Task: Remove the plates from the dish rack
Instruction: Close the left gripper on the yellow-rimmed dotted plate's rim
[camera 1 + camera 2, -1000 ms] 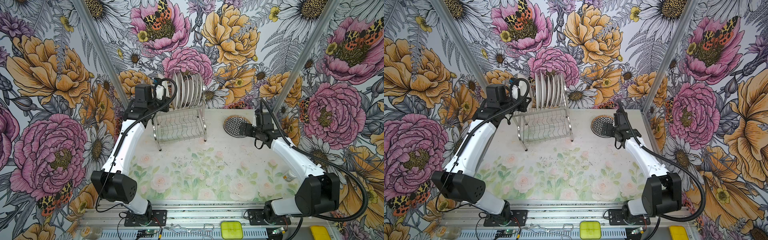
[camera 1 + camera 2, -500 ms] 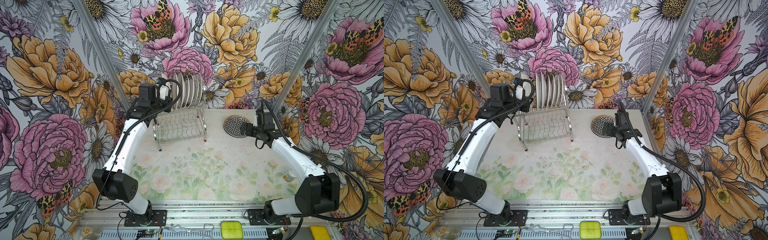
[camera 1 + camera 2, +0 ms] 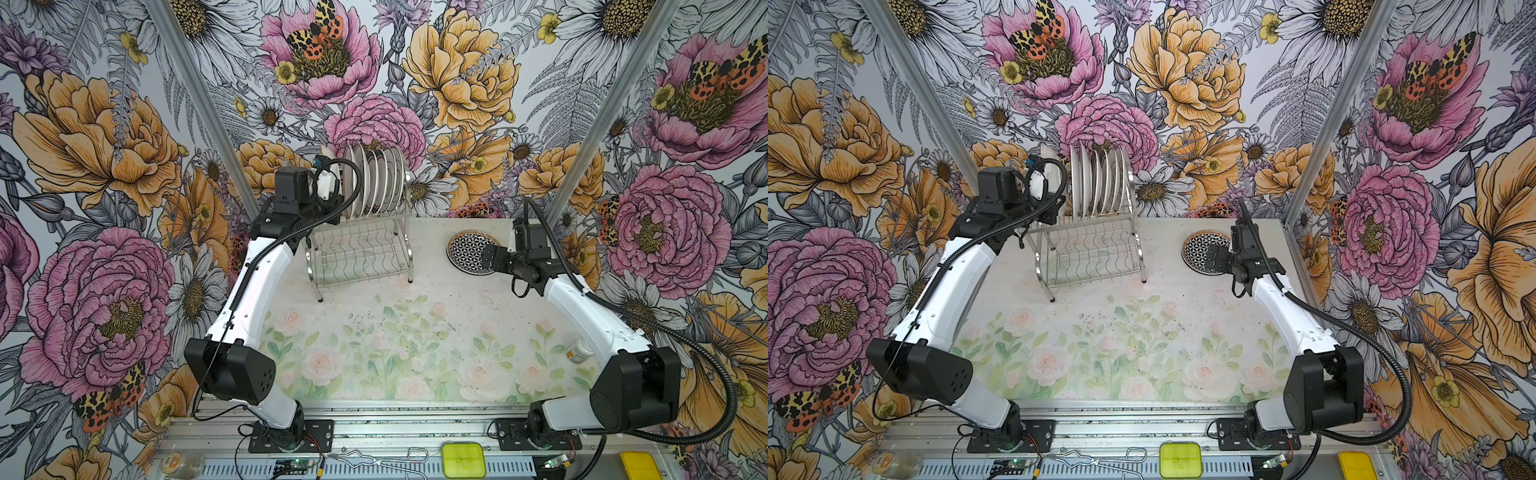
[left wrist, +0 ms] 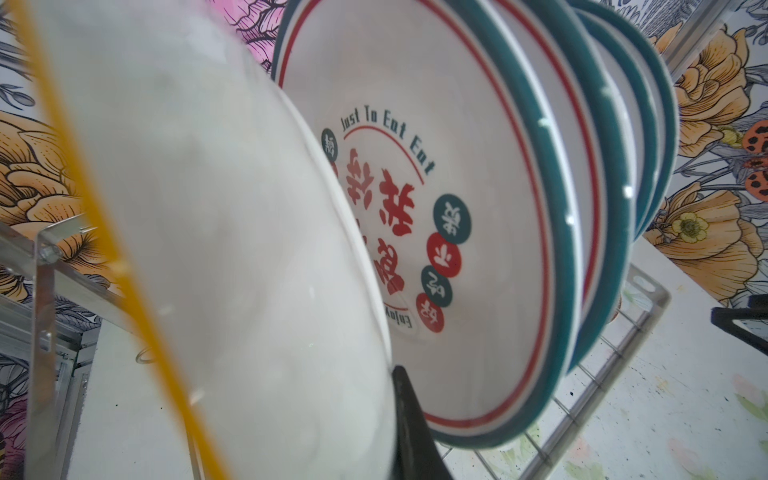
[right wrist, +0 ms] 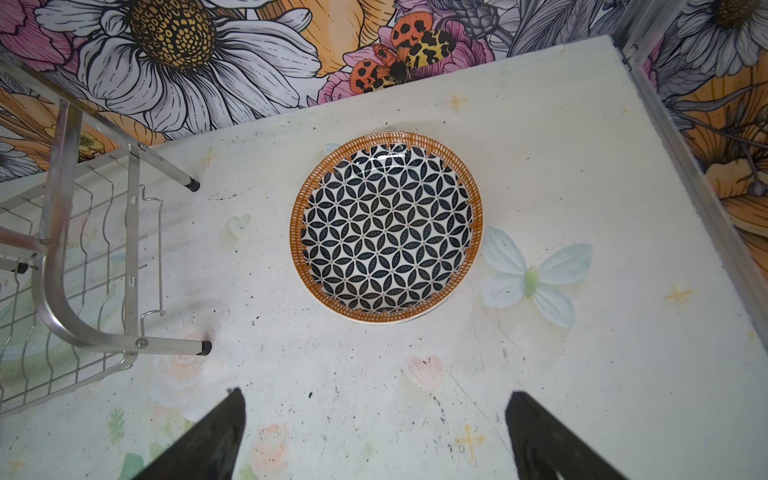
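The steel dish rack (image 3: 361,253) (image 3: 1088,257) stands at the back of the table. Several plates (image 3: 376,183) (image 3: 1100,183) stand on edge in its upper tier. In the left wrist view they show teal-and-red bands (image 4: 557,266) and red characters. My left gripper (image 3: 332,185) (image 4: 390,374) is shut on a white plate with a yellow edge (image 3: 1054,172) (image 4: 216,249) at the left end of that row. Only one black finger (image 4: 411,428) shows; the plate hides the other. My right gripper (image 3: 486,259) (image 5: 374,415) hangs open over the table beside a black-and-white patterned plate (image 3: 469,249) (image 5: 386,228) lying flat.
Aluminium corner posts (image 3: 582,166) and flowered walls close in the back and sides. A small bottle (image 3: 579,353) lies under my right arm. A yellow-green box (image 3: 463,459) and a wire tool (image 3: 374,459) lie on the front rail.
My left gripper, with the white plate in it, has edged slightly to the right. The right arm has not moved.
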`<action>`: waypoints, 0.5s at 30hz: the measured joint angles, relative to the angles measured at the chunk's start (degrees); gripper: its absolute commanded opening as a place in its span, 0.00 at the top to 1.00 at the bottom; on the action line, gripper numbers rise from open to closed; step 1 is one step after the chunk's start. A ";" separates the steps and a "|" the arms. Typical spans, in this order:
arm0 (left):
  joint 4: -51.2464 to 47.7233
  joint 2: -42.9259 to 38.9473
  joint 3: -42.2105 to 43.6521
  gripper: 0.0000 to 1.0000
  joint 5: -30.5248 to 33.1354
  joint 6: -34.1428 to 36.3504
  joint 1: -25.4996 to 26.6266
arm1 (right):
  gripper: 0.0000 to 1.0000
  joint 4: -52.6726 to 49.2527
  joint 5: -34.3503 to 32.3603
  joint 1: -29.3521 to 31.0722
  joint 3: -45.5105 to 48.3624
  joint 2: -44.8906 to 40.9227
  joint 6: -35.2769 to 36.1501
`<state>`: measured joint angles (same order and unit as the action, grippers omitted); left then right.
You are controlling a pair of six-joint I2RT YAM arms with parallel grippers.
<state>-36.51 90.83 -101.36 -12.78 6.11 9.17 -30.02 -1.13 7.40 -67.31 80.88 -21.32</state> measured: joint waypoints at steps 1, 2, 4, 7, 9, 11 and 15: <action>0.22 -0.02 0.04 1.00 -0.42 -0.17 -0.22 | 0.01 0.00 0.13 0.00 0.00 0.00 0.00; 0.48 -0.07 0.15 1.00 -0.81 -0.37 -0.46 | 0.01 0.00 0.28 0.00 0.00 0.00 0.00; 1.25 -0.17 0.55 1.00 -1.33 -0.66 -0.79 | 0.01 0.00 0.46 0.00 0.00 0.00 0.00; 2.69 -0.59 1.42 1.00 -1.86 -1.07 -1.11 | 0.01 0.00 0.81 0.00 0.00 0.00 -0.02; 3.52 -0.83 1.88 1.00 -2.05 -1.27 -1.22 | 0.01 0.00 0.92 0.00 0.00 0.00 0.00; 4.37 -1.14 2.36 1.00 -2.38 -1.46 -1.46 | 0.01 0.00 0.98 0.00 0.00 0.00 0.00; 6.75 -1.90 3.80 1.00 -3.76 -2.49 -2.25 | 0.01 0.00 0.98 0.00 -0.02 0.00 -0.02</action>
<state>-29.76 88.92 -97.56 -16.53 3.62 6.92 -30.02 -0.14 7.40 -67.33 80.88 -21.34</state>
